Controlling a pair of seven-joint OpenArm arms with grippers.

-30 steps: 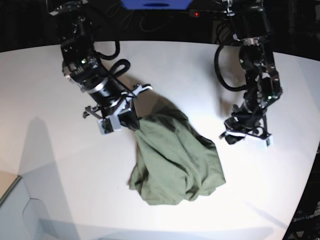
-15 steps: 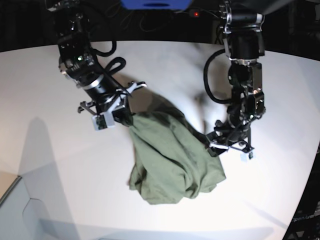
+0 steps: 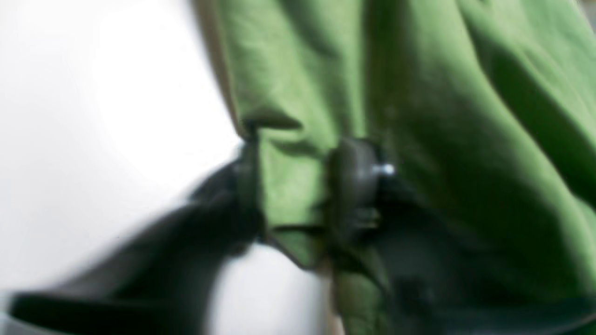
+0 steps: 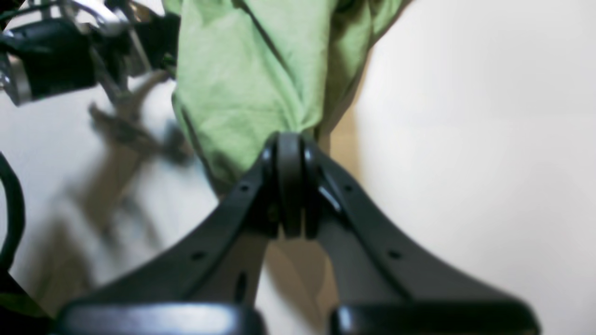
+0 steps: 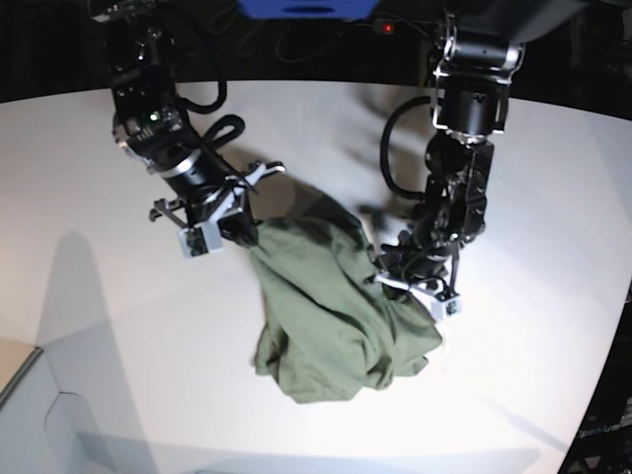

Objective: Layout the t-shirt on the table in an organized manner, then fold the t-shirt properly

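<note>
Bunched t-shirt [image 5: 336,316] mid-table [image 5: 89,197], pinched far-left by closed right gripper [image 4: 289,153], right edge nipped between left gripper [image 3: 298,186] fingers; risked slipping free if pulled apart unevenly.

The base view looks down from high above the table [image 5: 89,168], taking in both arms, while each wrist view looks close along its own fingers at the t-shirt [image 5: 331,316], seen in all three.
</note>
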